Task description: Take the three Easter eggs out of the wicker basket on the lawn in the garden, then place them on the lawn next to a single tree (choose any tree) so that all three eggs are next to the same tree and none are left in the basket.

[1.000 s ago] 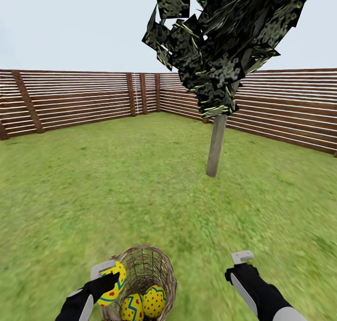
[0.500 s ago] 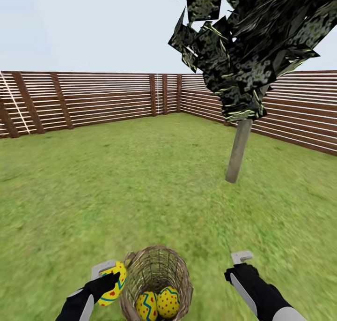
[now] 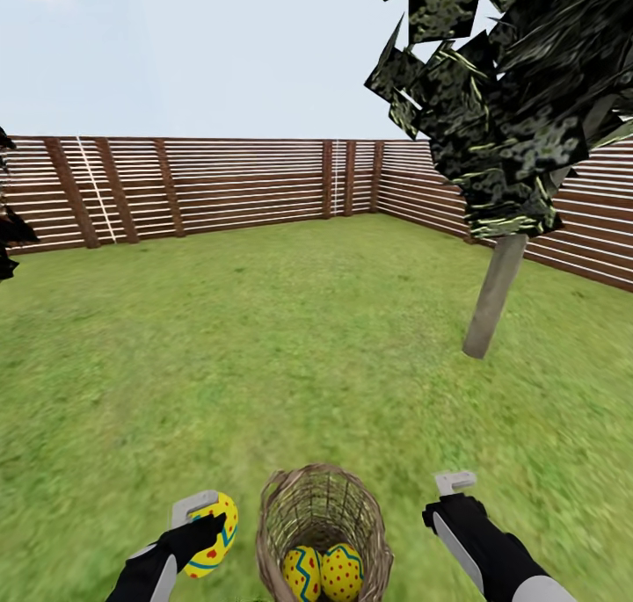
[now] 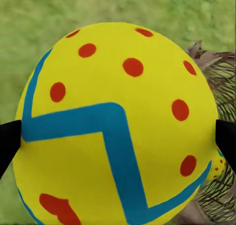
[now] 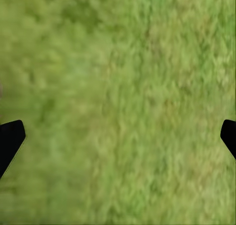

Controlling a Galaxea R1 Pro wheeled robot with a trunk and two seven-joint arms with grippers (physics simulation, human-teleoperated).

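My left gripper (image 3: 204, 525) is shut on one yellow Easter egg (image 3: 214, 534), held just left of the wicker basket (image 3: 323, 521). Close up, that egg (image 4: 115, 126) shows red spots and a blue zigzag between the dark fingertips, with the basket's weave (image 4: 219, 82) beside it. Two more Easter eggs (image 3: 322, 572) lie inside the basket at the bottom middle. My right gripper (image 3: 455, 482) hovers open over the lawn (image 3: 290, 347) right of the basket, with grass (image 5: 123, 107) between its fingers. A tree (image 3: 494, 294) with a pale trunk stands at the right.
A brown slatted fence (image 3: 229, 184) encloses the garden along the back and right. Dark foliage of another tree (image 3: 7, 233) pokes in at the left edge. Open grass lies between the basket and the pale-trunk tree.
The whole view has swung left: basket, tree and fence have shifted right in the picture. The left gripper still holds its egg; both arms keep their pose.
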